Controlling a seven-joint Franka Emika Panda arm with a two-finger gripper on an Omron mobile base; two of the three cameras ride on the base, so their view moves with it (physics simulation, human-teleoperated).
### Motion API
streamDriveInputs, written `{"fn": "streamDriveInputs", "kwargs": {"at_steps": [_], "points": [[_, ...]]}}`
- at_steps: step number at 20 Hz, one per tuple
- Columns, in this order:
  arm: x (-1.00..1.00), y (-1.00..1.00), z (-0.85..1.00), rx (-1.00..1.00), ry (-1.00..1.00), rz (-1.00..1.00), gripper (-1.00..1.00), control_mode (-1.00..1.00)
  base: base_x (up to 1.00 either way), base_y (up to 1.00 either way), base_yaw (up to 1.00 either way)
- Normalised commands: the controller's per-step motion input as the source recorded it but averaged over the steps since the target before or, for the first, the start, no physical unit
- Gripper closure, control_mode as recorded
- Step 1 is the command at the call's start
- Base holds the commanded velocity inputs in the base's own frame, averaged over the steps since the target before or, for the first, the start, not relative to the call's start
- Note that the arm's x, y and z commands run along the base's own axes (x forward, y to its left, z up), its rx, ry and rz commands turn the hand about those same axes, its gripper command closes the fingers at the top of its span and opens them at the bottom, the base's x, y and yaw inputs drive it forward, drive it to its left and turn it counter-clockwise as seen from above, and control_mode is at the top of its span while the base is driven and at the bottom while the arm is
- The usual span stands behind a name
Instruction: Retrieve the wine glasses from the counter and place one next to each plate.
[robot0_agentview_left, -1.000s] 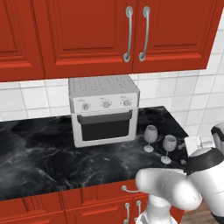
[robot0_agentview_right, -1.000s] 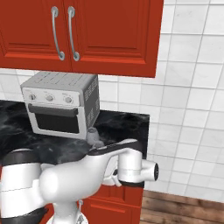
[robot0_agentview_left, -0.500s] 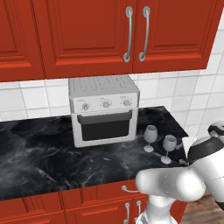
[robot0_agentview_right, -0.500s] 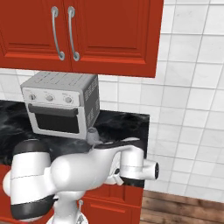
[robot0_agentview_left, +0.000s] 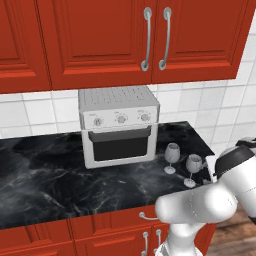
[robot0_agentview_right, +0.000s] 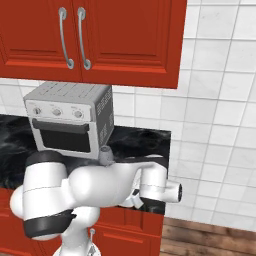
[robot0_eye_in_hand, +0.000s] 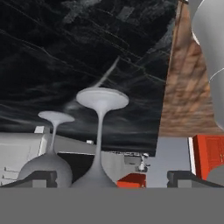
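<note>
Left base view: toaster oven (robot0_agentview_left: 120, 127) sitting at the middle of the black bench (robot0_agentview_left: 45, 170), then two wine glasses (robot0_agentview_left: 171, 157) standing side by side at right, near the bench end. Arm elbow swung a bit further right than a moment ago, closing in. Hand view: both glasses (robot0_eye_in_hand: 99, 135) looking upside down at lower left, tool (robot0_eye_in_hand: 111, 178) wide open, holding nothing, right behind them. Likely about to grab one. No plates seen.

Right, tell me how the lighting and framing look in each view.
Left base view: flat, even light, wine glasses sharp on the counter, faint shadows. Right base view: equally crisp, toaster oven clear. Hand view: rolled upside down, glass feet uppermost, no blur.
</note>
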Motion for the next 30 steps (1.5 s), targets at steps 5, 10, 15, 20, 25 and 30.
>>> {"fn": "streamDriveInputs", "kwargs": {"at_steps": [5,10,15,20,25,30], "points": [[0.11,0.00,-0.07,0.01,0.00,0.00,-1.00,-1.00,0.00,0.00,0.00],[0.16,0.01,-0.08,0.00,0.00,0.00,-1.00,-1.00,0.00,0.00,0.00],[0.06,0.01,-0.07,0.00,0.01,0.00,-1.00,-1.00,0.00,0.00,0.00],[0.04,0.01,-0.07,0.00,0.06,0.00,-1.00,-1.00,0.00,0.00,0.00],[0.00,0.08,-0.01,0.00,0.04,0.01,-1.00,-1.00,0.00,0.00,0.00],[0.05,0.07,-0.10,0.00,0.00,0.00,-1.00,-1.00,0.00,0.00,0.00]]}}
